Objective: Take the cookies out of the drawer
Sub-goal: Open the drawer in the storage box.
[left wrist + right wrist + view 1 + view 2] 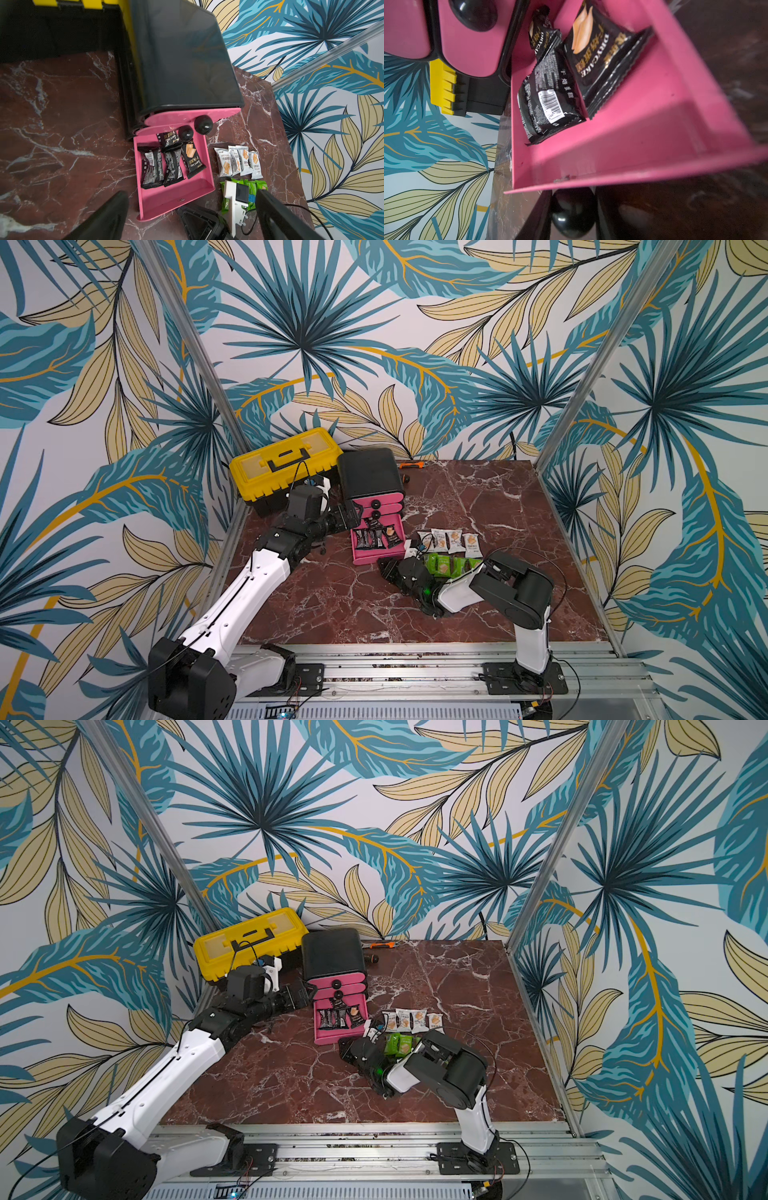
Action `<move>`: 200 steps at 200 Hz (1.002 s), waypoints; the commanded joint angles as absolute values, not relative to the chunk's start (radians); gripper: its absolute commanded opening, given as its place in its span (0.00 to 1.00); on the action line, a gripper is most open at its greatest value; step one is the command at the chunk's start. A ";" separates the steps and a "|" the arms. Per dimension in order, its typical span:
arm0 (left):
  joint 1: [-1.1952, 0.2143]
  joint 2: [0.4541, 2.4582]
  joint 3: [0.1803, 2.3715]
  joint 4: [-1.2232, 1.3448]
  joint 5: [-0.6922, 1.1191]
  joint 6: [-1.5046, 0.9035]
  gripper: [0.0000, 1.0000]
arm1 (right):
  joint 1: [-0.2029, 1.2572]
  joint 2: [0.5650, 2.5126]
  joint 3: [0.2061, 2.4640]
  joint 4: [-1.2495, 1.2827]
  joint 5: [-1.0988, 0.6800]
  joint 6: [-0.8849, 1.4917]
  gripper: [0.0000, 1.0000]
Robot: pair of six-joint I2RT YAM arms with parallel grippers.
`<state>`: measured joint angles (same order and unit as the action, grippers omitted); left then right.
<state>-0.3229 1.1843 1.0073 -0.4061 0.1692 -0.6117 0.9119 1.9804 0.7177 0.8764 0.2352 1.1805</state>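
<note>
Nearest us, the right gripper (387, 567) pinches the front knob (573, 212) of the pulled-out pink drawer (176, 197). Green packets (440, 564) lie on the table (332, 605) just beside it, partly hidden. Four white packets (451, 540) sit in a row behind them. We count four black packets (166, 164) inside the drawer. The left gripper (351, 515) hovers with its fingers spread wide beside the cabinet (368, 472). The yellow toolbox (282, 460) is farthest.
</note>
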 commanded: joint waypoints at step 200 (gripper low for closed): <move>-0.317 0.984 0.715 -0.349 0.077 -0.656 1.00 | 0.994 1.721 0.680 0.367 0.357 0.973 0.60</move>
<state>-0.3584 0.9836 0.7647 -0.4248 0.0666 -0.6865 0.9874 1.7958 0.6788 0.5789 0.3145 1.0668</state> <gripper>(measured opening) 0.999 0.594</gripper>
